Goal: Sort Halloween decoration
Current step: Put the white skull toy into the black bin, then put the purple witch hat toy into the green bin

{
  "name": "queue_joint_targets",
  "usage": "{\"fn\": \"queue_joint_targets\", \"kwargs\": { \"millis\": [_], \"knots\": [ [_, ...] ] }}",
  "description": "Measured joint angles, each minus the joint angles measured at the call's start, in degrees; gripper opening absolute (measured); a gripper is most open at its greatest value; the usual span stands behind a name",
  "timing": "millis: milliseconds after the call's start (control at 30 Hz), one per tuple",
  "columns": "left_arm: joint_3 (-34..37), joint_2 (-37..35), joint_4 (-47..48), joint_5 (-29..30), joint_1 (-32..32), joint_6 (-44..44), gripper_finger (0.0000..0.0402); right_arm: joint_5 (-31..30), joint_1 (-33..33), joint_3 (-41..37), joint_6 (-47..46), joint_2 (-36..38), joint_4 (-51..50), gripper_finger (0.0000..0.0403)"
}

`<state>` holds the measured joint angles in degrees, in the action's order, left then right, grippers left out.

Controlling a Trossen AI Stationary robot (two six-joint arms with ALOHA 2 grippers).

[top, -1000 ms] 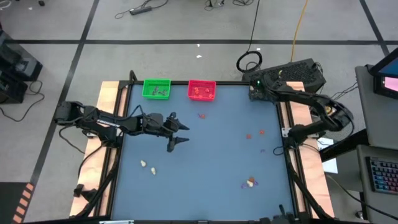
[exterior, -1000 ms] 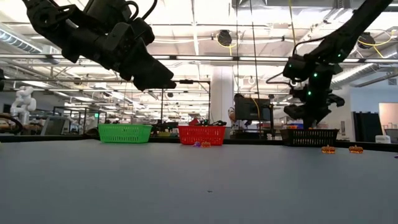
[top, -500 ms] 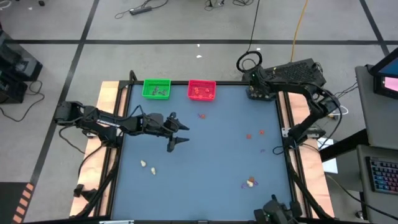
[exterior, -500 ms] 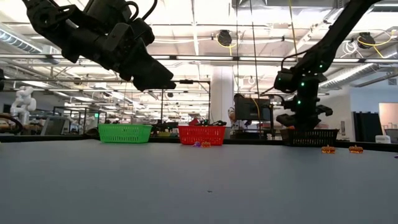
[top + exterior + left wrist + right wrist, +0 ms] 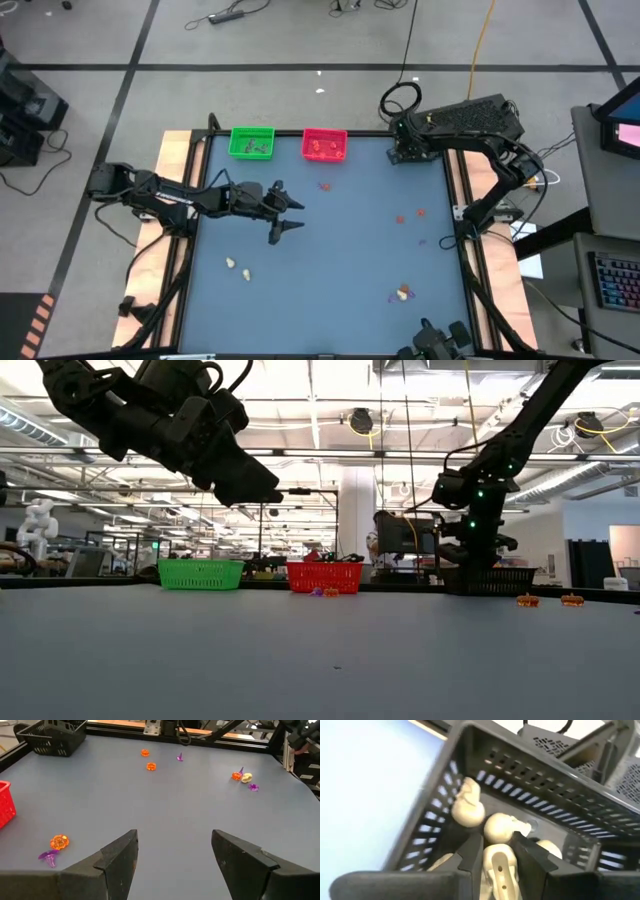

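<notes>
Spreading under a bright hall, apparently a workshop, blue-grey table point(image 5: 330, 250) carries scattered trinkets point(image 5: 148, 760).

Overhead, the black tray point(image 5: 407, 150) lies almost wholly hidden under the right gripper point(image 5: 402, 152). Trinkets inside the nearby green tray point(image 5: 251, 143) and red tray point(image 5: 324, 146) are too small to identify.

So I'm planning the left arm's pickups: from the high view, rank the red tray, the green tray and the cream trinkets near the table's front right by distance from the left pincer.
1. Red tray, ahead and right of the left pincer.
2. Green tray, ahead and left; close to the red tray's distance.
3. Cream trinket cluster, far front right.
</notes>
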<state>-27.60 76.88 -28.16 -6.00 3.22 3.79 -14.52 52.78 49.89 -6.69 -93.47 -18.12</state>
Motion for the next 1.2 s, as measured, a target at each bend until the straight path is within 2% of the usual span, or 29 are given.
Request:
{"fn": "queue_joint_targets", "kwargs": {
  "millis": [233, 467, 600, 767, 933, 1200],
  "knots": [
    [0.0, 0.0, 0.1, 0.1, 0.0, 0.3, 0.0258, -1.5, -0.8, 0.0, -0.9, 0.0, -0.1, 0.0091],
    [0.0, 0.0, 0.1, 0.5, 0.0, 0.4, 0.0258, -3.5, -0.8, 0.0, -0.7, 1.0, -1.6, 0.0161],
    [0.0, 0.0, 0.1, 0.5, 0.0, 0.4, 0.0258, -3.5, -0.8, 0.0, 2.3, 4.0, -2.6, 0.0192],
    [0.0, 0.0, 0.1, 0.5, 0.0, 0.4, 0.0258, -3.5, -0.8, 0.0, 6.0, 10.7, -3.6, 0.0197],
    [0.0, 0.0, 0.1, 0.5, 0.0, 0.4, 0.0258, -3.4, -3.0, 0.0, 7.4, 18.8, -6.3, 0.0153],
    [0.0, 0.0, 0.2, 1.2, 0.0, 0.4, 0.0258, -3.4, -14.0, 0.0, 7.6, 27.3, -7.6, 0.0016]
  ]
}}
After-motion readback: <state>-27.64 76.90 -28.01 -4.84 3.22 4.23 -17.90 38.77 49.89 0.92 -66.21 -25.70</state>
